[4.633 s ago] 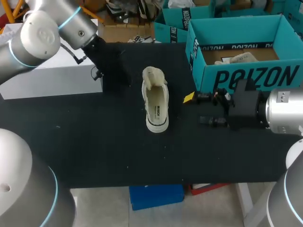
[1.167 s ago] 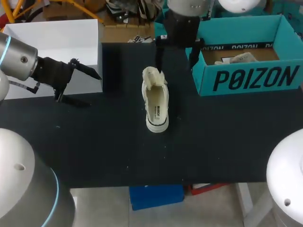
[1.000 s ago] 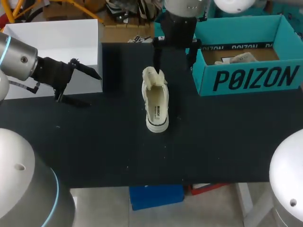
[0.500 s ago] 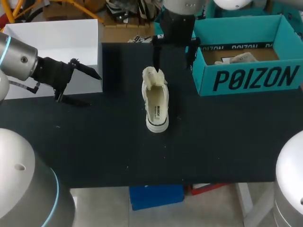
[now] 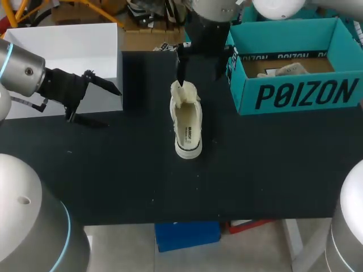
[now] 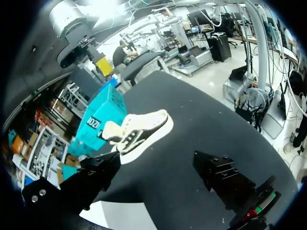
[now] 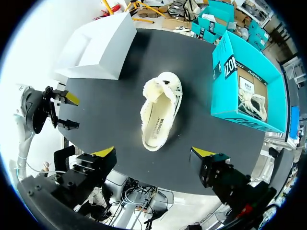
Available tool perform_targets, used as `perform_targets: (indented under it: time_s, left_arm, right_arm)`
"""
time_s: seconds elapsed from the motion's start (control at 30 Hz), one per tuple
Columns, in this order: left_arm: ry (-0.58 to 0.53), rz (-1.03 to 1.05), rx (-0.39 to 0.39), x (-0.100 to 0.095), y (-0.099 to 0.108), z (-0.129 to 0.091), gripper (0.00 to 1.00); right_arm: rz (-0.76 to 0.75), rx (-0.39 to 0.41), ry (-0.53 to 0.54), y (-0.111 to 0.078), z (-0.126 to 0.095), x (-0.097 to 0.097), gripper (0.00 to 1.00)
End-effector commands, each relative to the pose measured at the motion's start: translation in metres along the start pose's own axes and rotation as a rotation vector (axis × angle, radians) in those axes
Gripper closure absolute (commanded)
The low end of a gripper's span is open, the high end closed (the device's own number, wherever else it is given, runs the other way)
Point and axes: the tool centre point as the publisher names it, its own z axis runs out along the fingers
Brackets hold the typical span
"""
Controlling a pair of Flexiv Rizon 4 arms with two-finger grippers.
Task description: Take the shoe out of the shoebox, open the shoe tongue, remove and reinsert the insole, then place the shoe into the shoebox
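Note:
A cream sneaker lies on the black table, heel toward the front edge, its tongue folded up at the far end. My right gripper hangs open above that far end and holds nothing; from its wrist the sneaker lies below and ahead of the gripper. The teal shoebox stands open at the right. My left gripper stands open at the left, well apart from the shoe. Its wrist view shows the sneaker ahead of the gripper, and the teal shoebox beyond.
A white open box stands at the back left, just behind my left gripper. Another cream sneaker lies inside the teal shoebox. The white box and the teal shoebox flank the shoe in the right wrist view.
My right gripper has moved a long way from beside the teal shoebox to above the shoe's far end, staying open. The left arm has moved and its gripper has opened; the shoe has not moved.

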Motion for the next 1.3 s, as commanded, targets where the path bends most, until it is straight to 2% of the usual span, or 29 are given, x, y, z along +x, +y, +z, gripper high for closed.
perform_targets:
  time_s: [0.03, 0.2, 0.4, 0.57, 0.7, 0.73, 0.77, 0.8, 0.83, 0.87, 1.1, 1.23, 1.3]
  left_arm:
    - [-0.003, 0.002, -0.003, 0.001, 0.000, 0.001, 0.00]
    - [-0.003, 0.002, -0.003, 0.001, 0.000, 0.001, 0.00]
    - [-0.003, 0.002, -0.003, 0.001, 0.000, 0.001, 0.00]
    - [-0.003, 0.002, -0.003, 0.001, 0.000, 0.001, 0.00]
    - [0.025, -0.090, 0.004, -0.007, 0.012, 0.003, 0.00]
    - [0.024, -0.089, 0.000, -0.010, 0.013, 0.004, 0.15]
    - [0.024, -0.089, -0.019, -0.015, 0.014, 0.004, 0.53]
    - [0.025, -0.088, -0.021, -0.018, 0.015, 0.004, 0.74]
    - [0.026, -0.087, -0.023, -0.022, 0.016, 0.004, 0.79]
    - [0.029, -0.084, -0.041, -0.028, 0.018, 0.004, 1.00]
    - [0.057, -0.106, -0.093, -0.062, 0.028, 0.018, 1.00]
    - [0.062, -0.125, -0.122, -0.081, 0.038, 0.034, 1.00]
    - [0.062, -0.149, -0.098, -0.088, 0.044, 0.043, 1.00]
  right_arm:
    - [-0.051, -0.194, 0.124, -0.030, 0.002, -0.012, 0.00]
    - [-0.058, -0.251, 0.174, -0.048, 0.001, -0.016, 0.00]
    - [-0.027, -0.283, 0.177, -0.065, 0.005, -0.021, 0.00]
    - [-0.004, -0.285, 0.186, -0.069, 0.007, -0.025, 0.00]
    - [-0.004, -0.285, 0.186, -0.069, 0.007, -0.025, 0.00]
    - [-0.004, -0.285, 0.186, -0.069, 0.007, -0.025, 0.00]
    - [-0.004, -0.285, 0.186, -0.069, 0.007, -0.025, 0.00]
    - [-0.004, -0.285, 0.186, -0.069, 0.007, -0.025, 0.00]
    - [-0.004, -0.285, 0.186, -0.069, 0.007, -0.025, 0.00]
    - [-0.004, -0.285, 0.186, -0.069, 0.007, -0.025, 0.00]
    - [-0.004, -0.285, 0.186, -0.069, 0.007, -0.025, 0.00]
    - [-0.004, -0.285, 0.186, -0.069, 0.007, -0.025, 0.00]
    - [-0.004, -0.285, 0.186, -0.069, 0.007, -0.025, 0.00]
